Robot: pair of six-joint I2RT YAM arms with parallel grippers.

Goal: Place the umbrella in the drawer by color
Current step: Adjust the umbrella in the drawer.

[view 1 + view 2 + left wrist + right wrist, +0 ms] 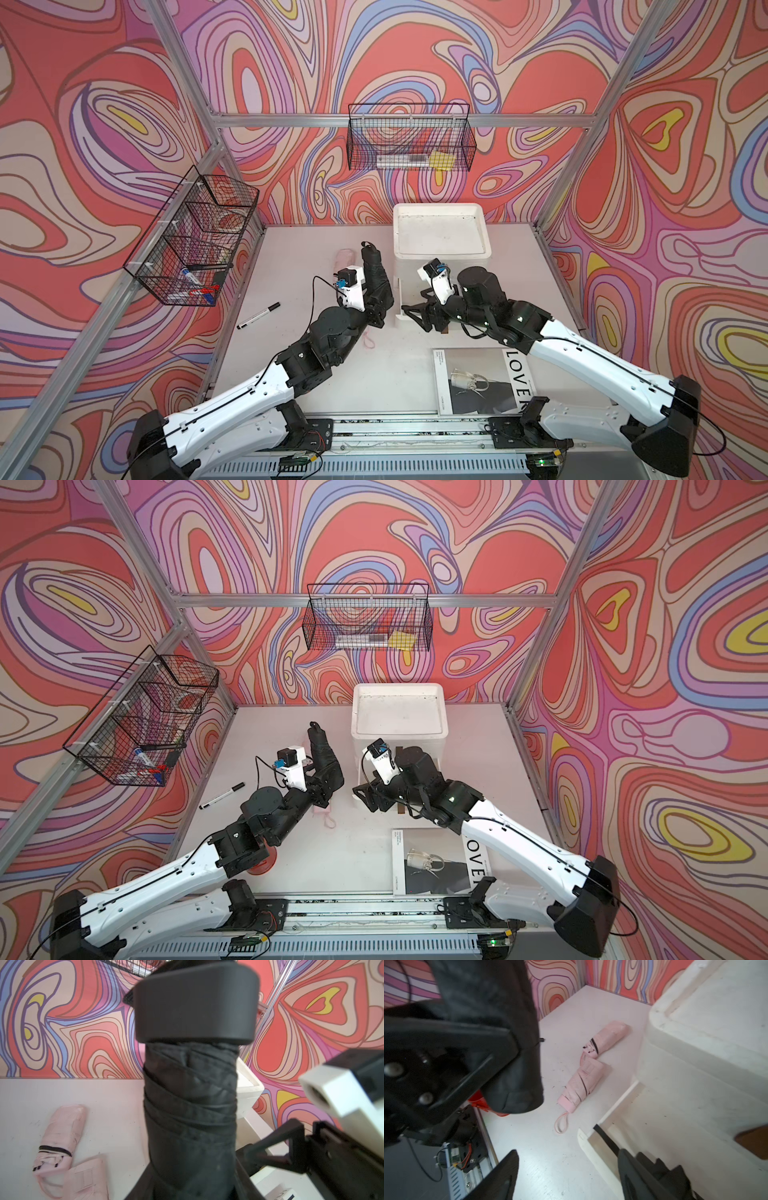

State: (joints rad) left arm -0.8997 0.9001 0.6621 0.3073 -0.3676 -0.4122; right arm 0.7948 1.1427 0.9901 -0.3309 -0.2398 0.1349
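Observation:
A folded black umbrella (376,272) (324,752) (191,1105) (500,1022) is held up off the table, its handle end pointing to the back wall. My left gripper (380,309) (329,787) (193,1187) is shut on its lower end. Two pink umbrellas lie flat on the table below; only parts of them show in the top views. The white drawer unit (440,210) (399,690) stands at the back, its lower drawer (660,1126) pulled out. My right gripper (413,316) (362,796) (568,1159) is open and empty at the drawer's front corner.
A black marker (258,316) lies on the left of the table. A magazine (482,380) lies at the front right. Wire baskets hang on the left wall (195,241) and the back wall (409,139). A red object (262,864) sits under the left arm.

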